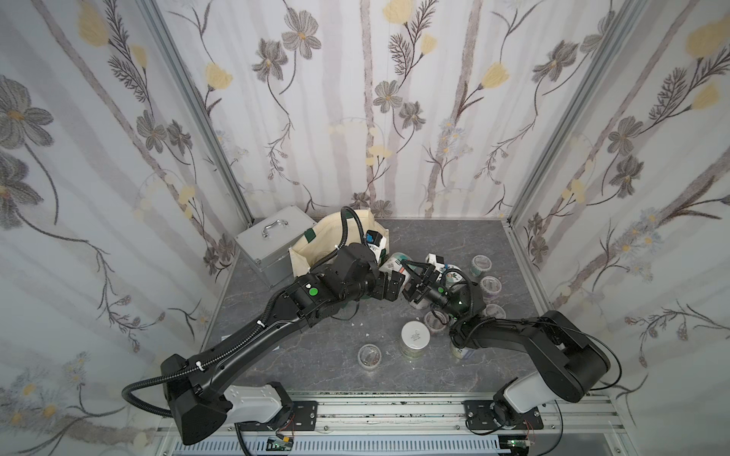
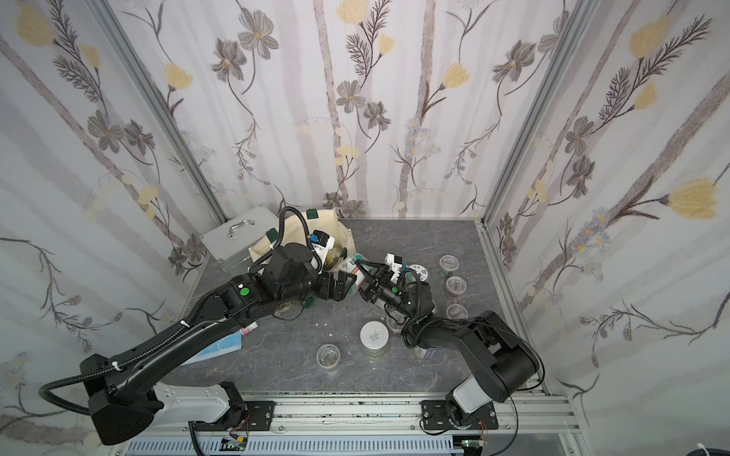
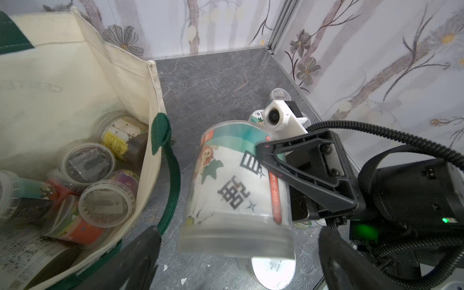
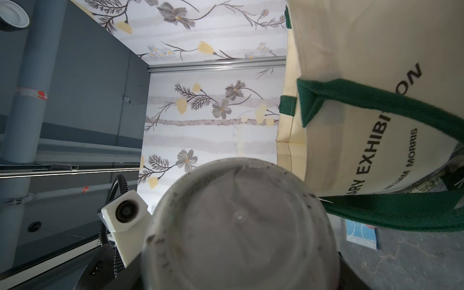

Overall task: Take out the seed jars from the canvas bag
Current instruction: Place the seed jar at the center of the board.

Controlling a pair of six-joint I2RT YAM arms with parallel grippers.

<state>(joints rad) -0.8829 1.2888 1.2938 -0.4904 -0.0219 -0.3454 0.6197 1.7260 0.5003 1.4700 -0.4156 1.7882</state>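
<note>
"Left wrist view: what has the right gripper (image 3: 275,183) got?"

"Its jaws pinch a tall printed jar (image 3: 233,180), held sideways above the counter (image 1: 316,355), just outside the canvas bag (image 3: 75,88)."

"And the left gripper (image 3: 238,232)?"

"Jaws spread wide, either side of that jar's near end, clear of it. Seed jars (image 3: 88,163) lie in the bag; loose jars (image 1: 414,335) stand on the counter."

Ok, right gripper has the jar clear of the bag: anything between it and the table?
Yes. A white-lidded jar seems to stand on the table beneath the held jar, and more jars crowd around the right gripper. The left gripper is open at the held jar's end. Bare table lies toward the front.
</note>
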